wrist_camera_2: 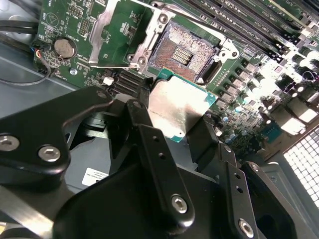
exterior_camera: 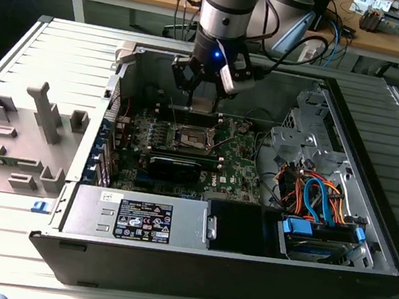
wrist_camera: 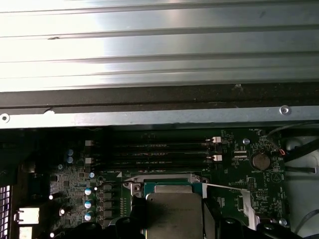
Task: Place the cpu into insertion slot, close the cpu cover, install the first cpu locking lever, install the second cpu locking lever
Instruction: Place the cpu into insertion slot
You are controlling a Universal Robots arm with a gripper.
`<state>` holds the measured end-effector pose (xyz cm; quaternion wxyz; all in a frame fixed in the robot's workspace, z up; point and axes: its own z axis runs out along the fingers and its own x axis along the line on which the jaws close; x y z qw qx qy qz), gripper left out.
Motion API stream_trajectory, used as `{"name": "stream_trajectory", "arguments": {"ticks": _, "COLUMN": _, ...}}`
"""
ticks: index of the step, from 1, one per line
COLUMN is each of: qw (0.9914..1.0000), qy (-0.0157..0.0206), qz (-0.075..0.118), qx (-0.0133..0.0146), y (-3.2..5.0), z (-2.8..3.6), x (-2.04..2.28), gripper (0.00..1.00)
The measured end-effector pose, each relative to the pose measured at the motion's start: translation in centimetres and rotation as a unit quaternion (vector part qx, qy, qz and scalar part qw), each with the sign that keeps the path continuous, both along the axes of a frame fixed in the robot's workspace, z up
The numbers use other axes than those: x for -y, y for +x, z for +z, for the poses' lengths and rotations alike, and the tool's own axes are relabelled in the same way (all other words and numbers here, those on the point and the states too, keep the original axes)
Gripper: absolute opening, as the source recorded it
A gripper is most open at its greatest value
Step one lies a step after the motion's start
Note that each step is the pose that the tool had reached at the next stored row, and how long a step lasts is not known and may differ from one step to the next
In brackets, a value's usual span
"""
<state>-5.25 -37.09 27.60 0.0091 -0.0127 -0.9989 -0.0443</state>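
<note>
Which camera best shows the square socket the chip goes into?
The second wrist view: the insertion slot lies open, contact grid plain. The exterior view shows it small; in the first wrist view the cpu blocks most of it.

A grey ridged table (exterior_camera: pixel 27 51) fills the frame, and on it sit an open computer case (exterior_camera: pixel 168 264) in the middle, a grey plastic holder (exterior_camera: pixel 22 141) at the left and a small blue piece (exterior_camera: pixel 40 206) beside the case.

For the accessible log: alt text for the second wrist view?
The black gripper holds the small square silver-topped cpu near the empty dark insertion slot, silvery-rimmed, on the green circuit board; the thin silvery cpu cover is swung open.
</note>
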Motion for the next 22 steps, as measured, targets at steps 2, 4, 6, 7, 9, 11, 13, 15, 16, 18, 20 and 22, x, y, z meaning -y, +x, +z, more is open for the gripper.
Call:
{"name": "stream_trajectory", "arguments": {"ticks": 2, "qw": 1.00000, "qy": 0.0000, "qz": 0.000, "qx": 0.0000, "y": -0.08, "z": -0.08, "x": 0.01, "gripper": 0.55}}
{"name": "stream_trajectory", "arguments": {"ticks": 4, "qw": 1.00000, "qy": 0.0000, "qz": 0.000, "qx": 0.0000, "y": -0.33, "z": -0.23, "x": 0.10, "gripper": 0.55}}
{"name": "stream_trajectory", "arguments": {"ticks": 6, "qw": 1.00000, "qy": 0.0000, "qz": 0.000, "qx": 0.0000, "y": -0.40, "z": -0.37, "x": 0.28, "gripper": 0.55}}
{"name": "stream_trajectory", "arguments": {"ticks": 7, "qw": 1.00000, "qy": 0.0000, "qz": 0.000, "qx": -0.0001, "y": -0.41, "z": -0.38, "x": 0.33, "gripper": 0.55}}
{"name": "stream_trajectory", "arguments": {"ticks": 9, "qw": 1.00000, "qy": 0.0000, "qz": 0.000, "qx": 0.0000, "y": -0.42, "z": -0.45, "x": 0.48, "gripper": 0.55}}
{"name": "stream_trajectory", "arguments": {"ticks": 11, "qw": 1.00000, "qy": -0.0001, "qz": 0.000, "qx": 0.0000, "y": -0.41, "z": -0.44, "x": 0.49, "gripper": 0.55}}
{"name": "stream_trajectory", "arguments": {"ticks": 13, "qw": 1.00000, "qy": 0.0000, "qz": 0.000, "qx": 0.0000, "y": -0.42, "z": -0.45, "x": 0.50, "gripper": 0.55}}
{"name": "stream_trajectory", "arguments": {"ticks": 15, "qw": 1.00000, "qy": 0.0000, "qz": 0.000, "qx": 0.0000, "y": -0.42, "z": -0.44, "x": 0.50, "gripper": 0.55}}
{"name": "stream_trajectory", "arguments": {"ticks": 16, "qw": 1.00000, "qy": 0.0000, "qz": 0.000, "qx": 0.0000, "y": -0.42, "z": -0.45, "x": 0.50, "gripper": 0.55}}
{"name": "stream_trajectory", "arguments": {"ticks": 18, "qw": 1.00000, "qy": -0.0001, "qz": 0.000, "qx": 0.0000, "y": -0.42, "z": -0.44, "x": 0.51, "gripper": 0.55}}
{"name": "stream_trajectory", "arguments": {"ticks": 20, "qw": 1.00000, "qy": -0.0001, "qz": -0.001, "qx": 0.0000, "y": -0.42, "z": -0.44, "x": 0.51, "gripper": 0.55}}
{"name": "stream_trajectory", "arguments": {"ticks": 22, "qw": 1.00000, "qy": 0.0000, "qz": -0.002, "qx": 0.0000, "y": -0.41, "z": -0.45, "x": 0.51, "gripper": 0.55}}
